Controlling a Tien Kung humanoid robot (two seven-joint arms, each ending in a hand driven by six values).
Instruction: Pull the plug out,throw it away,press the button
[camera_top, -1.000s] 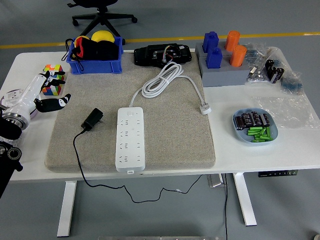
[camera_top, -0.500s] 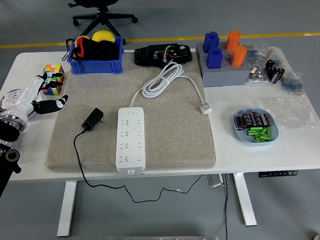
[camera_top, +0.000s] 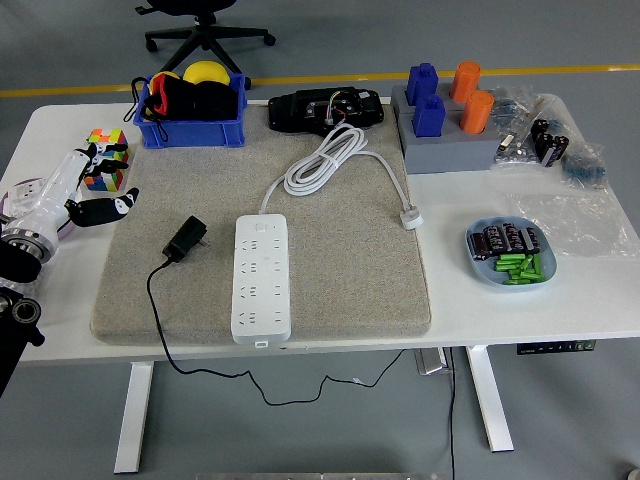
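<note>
**Left hand drew back to the mat's edge; plug already out, button still to press**

Over the last second the left hand (camera_top: 95, 190) slid a little toward nine o'clock and then settled; between the half-second picture and this one it barely moved, so the retreat looked finished; its fingers were loosely spread and held nothing, hovering at the left rim of the grey felt mat (camera_top: 350, 280), just beside the Rubik's cube (camera_top: 103, 160) at its twelve o'clock. Nothing else on the table shifted across the three pictures.

The black plug adapter (camera_top: 186, 238) lay on the mat at about three o'clock from the hand, apart from the white power strip (camera_top: 261, 277), its black cable (camera_top: 158, 320) trailing toward six o'clock over the table's near edge; that suggested the pulling and the discarding were both done. The strip lay lengthwise in the middle of the mat, every socket empty; its coiled white cord (camera_top: 322, 160) ran off at twelve o'clock; the strip's switch seemed to sit at one end, too small to tell for certain.

The remaining step was probably the button press, and the hand would have had to travel back toward three o'clock, past the adapter, to reach it; brushing the loose cable was the likely hazard. The right hand was out of view.
</note>
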